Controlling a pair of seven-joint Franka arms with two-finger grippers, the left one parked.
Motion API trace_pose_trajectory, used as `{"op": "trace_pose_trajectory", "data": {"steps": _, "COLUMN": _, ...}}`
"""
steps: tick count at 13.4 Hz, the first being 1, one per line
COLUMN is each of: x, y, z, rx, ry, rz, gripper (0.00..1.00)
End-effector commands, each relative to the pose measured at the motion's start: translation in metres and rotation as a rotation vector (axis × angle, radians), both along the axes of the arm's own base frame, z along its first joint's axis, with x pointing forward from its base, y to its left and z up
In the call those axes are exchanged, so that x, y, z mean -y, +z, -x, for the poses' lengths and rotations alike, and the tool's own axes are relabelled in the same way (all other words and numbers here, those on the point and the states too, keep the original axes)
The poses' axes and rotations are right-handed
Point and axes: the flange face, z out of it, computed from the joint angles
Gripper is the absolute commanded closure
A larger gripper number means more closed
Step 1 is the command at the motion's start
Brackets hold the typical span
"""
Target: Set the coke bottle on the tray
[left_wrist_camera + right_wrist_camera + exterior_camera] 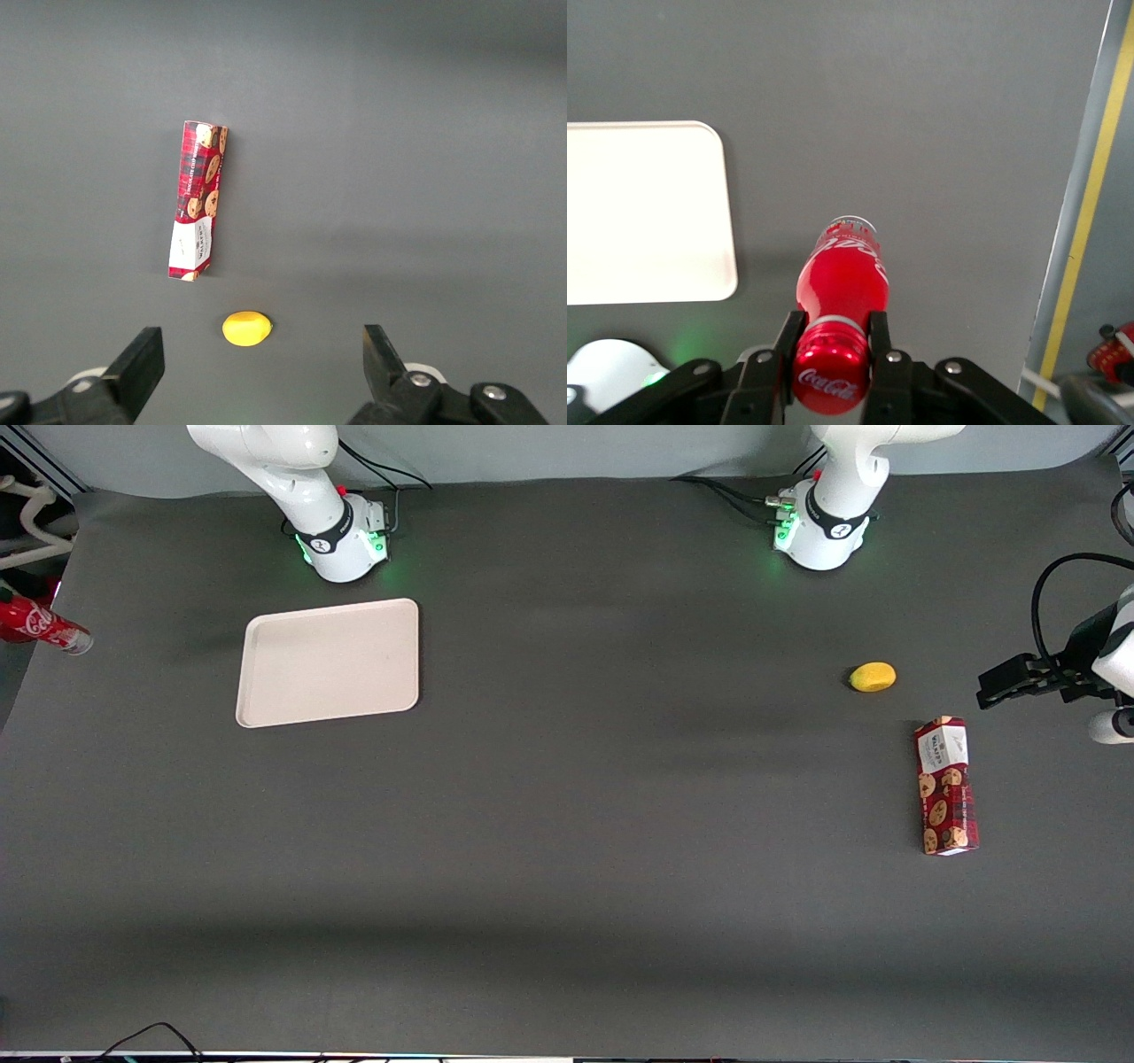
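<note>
The coke bottle [842, 270], red with white script, red cap and silvery base, is held at its neck between my right gripper's [833, 341] fingers, which are shut on it. In the front view the bottle [44, 627] shows tilted at the working arm's end of the table, by the mat's edge; the gripper itself is out of that view. The cream-beige tray [330, 662] lies flat and bare near the right arm's base, apart from the bottle. It also shows in the right wrist view [642, 212], beside the bottle.
A red cookie box [946, 786] and a small yellow fruit [873, 677] lie toward the parked arm's end; both also show in the left wrist view, the box [199, 199] and the fruit [246, 328]. A yellow-striped table edge [1085, 212] runs close to the bottle.
</note>
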Motion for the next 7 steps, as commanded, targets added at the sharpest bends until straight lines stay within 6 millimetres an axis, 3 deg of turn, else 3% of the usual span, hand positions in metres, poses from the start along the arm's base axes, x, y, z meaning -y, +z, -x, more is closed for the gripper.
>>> {"op": "trace_pose_trajectory", "data": {"steps": 1, "x": -0.058, "y": 0.049, "z": -0.031, "rx": -0.011, "ry": -0.035, "rz": 0.05, "gripper": 1.0}}
{"op": "trace_pose_trajectory", "data": {"steps": 4, "x": -0.129, "y": 0.053, "z": -0.058, "rx": 0.005, "ry": -0.057, "rz": -0.012, "gripper": 1.0}}
{"op": "trace_pose_trajectory", "data": {"steps": 7, "x": -0.163, "y": 0.02, "z": -0.06, "rx": -0.032, "ry": -0.039, "rz": -0.071, "gripper": 1.0}}
